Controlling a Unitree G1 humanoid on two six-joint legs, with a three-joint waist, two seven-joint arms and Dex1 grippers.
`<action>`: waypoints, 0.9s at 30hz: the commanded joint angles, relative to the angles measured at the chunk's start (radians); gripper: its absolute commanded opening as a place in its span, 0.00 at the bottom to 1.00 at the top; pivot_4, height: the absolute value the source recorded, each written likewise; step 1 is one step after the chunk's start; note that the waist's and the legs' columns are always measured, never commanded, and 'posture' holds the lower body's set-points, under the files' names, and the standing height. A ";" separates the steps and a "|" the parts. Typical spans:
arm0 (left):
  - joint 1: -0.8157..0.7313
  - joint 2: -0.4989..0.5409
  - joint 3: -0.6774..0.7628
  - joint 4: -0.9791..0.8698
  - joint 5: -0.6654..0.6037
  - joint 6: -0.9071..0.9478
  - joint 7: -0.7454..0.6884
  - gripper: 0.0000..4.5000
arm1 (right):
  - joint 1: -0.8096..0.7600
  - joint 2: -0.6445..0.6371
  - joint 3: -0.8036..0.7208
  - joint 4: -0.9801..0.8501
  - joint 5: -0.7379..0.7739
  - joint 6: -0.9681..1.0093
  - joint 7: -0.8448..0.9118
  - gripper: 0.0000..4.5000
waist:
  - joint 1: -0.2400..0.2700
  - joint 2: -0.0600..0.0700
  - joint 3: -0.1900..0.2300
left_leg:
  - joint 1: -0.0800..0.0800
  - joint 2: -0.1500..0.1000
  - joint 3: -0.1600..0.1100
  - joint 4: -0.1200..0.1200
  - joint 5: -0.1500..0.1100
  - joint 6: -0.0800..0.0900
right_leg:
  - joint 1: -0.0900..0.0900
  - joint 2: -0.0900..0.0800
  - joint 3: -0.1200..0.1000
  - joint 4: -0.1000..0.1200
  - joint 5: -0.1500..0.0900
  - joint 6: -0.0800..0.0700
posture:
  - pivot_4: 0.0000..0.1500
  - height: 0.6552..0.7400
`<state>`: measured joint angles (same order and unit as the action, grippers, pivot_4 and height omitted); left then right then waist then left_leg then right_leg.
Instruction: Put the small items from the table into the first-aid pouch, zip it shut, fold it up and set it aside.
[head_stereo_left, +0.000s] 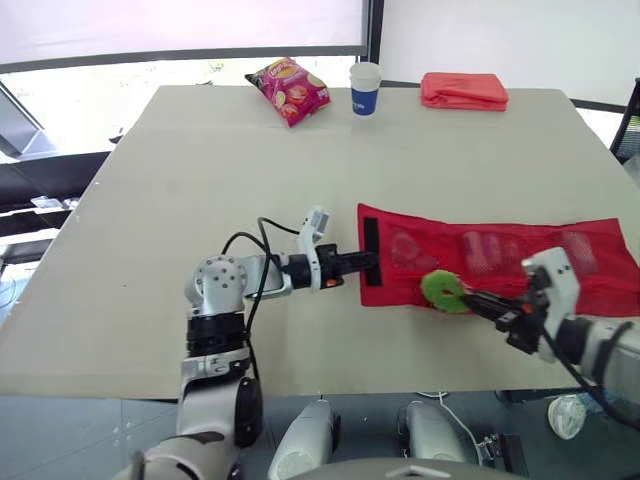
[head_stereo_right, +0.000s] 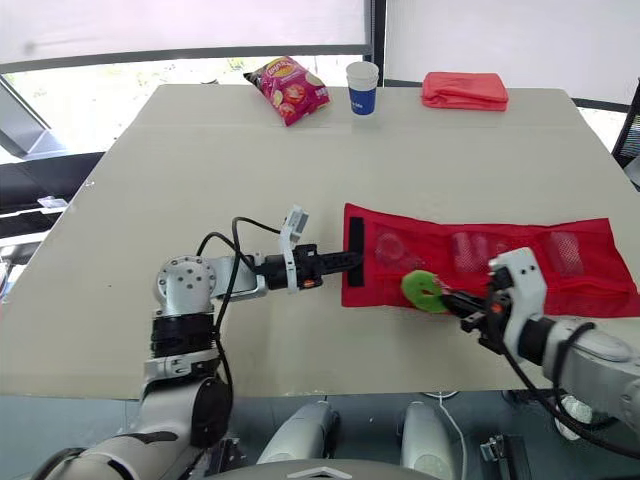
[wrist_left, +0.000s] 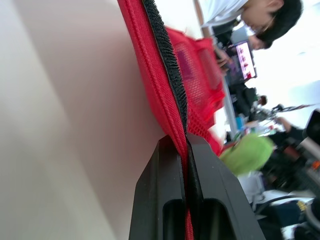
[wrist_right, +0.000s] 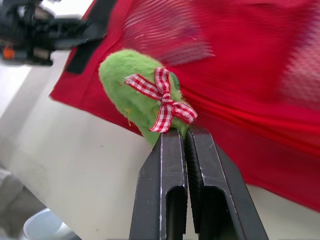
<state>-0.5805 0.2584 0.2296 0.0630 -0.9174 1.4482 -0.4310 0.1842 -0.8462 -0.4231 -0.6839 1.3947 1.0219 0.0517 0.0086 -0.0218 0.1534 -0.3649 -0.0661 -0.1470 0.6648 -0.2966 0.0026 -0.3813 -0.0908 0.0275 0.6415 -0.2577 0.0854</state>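
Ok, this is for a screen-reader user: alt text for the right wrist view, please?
The right gripper is shut on a green plush toy with a red-and-white checked bow, held at the edge of a red mesh pouch on a table. Behind it, the left gripper grips the pouch's black strip.

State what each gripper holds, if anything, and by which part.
The left gripper pinches the red pouch at its black-strip end; the right gripper grips the green fuzzy item at its edge, beside the checked bow.
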 joint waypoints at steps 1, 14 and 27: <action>0.006 0.101 -0.031 0.022 0.049 -0.087 -0.096 0.00 | 0.069 -0.026 -0.166 0.048 -0.031 -0.027 0.022 0.01 | 0.002 0.000 0.000 | 0.000 0.000 0.000 0.000 0.000 0.000 | 0.000 0.000 0.000 0.000 0.000 0.000 | 1.00 1.00; -0.056 0.347 -0.127 0.323 0.283 -0.416 -0.324 0.00 | 0.168 -0.040 -0.442 0.359 -0.434 -0.100 0.033 0.01 | 0.004 0.002 0.001 | 0.001 0.000 0.001 -0.003 0.000 0.000 | 0.000 0.000 0.001 -0.001 0.000 0.000 | 1.00 1.00; 0.030 0.344 -0.089 0.215 0.334 -0.495 -0.301 0.00 | -0.113 -0.043 -0.214 0.466 -0.554 -0.112 0.161 0.01 | -0.024 0.003 0.002 | 0.002 0.001 0.001 -0.004 0.000 0.000 | -0.001 -0.001 0.002 -0.001 0.000 0.000 | 1.00 1.00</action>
<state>-0.5654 0.5877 0.0925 0.3264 -0.5922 0.9632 -0.7704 0.0944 -0.8715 -0.6425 -0.2445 0.8804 0.9415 0.1982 -0.0154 -0.0186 0.1553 -0.3634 -0.0646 -0.1462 0.6607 -0.2965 0.0027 -0.3822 -0.0922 0.0294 0.6409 -0.2577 0.0854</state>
